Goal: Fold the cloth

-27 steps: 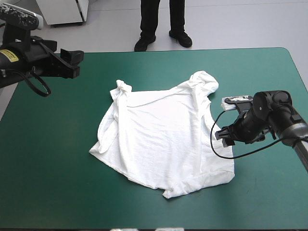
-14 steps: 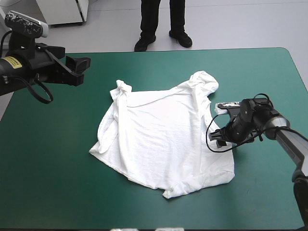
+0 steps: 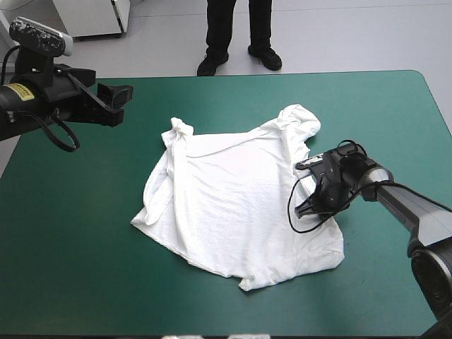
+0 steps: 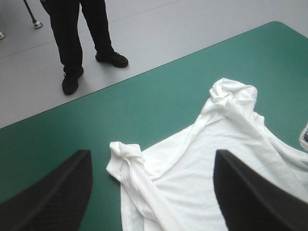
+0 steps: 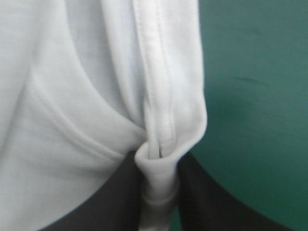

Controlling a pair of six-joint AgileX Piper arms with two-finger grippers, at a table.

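The T-shirt (image 3: pixel 233 205) lies spread but rumpled mid-tabletop (image 3: pixel 70 268). Right tool (image 5: pixel 156 166) pinches its right-side edge, all but closed on the cloth; left tool (image 4: pixel 151 154) hangs empty, spread wide, near the far-left corner. No fold begins yet: next, draw that edge off to the right, pulling the shirt along and spreading it flatter.

The setting looks like a robotics lab or test room rather than a home. A table (image 3: pixel 85 233) with a plain teal-green cover and rounded corners stands on a smooth, pale grey floor (image 3: pixel 353 35). The left arm (image 3: pixel 42 99) and the right arm (image 3: pixel 409 208) reach in over its left and right edges. Beyond the far left corner stands a white cabinet-like unit (image 3: pixel 88 18).
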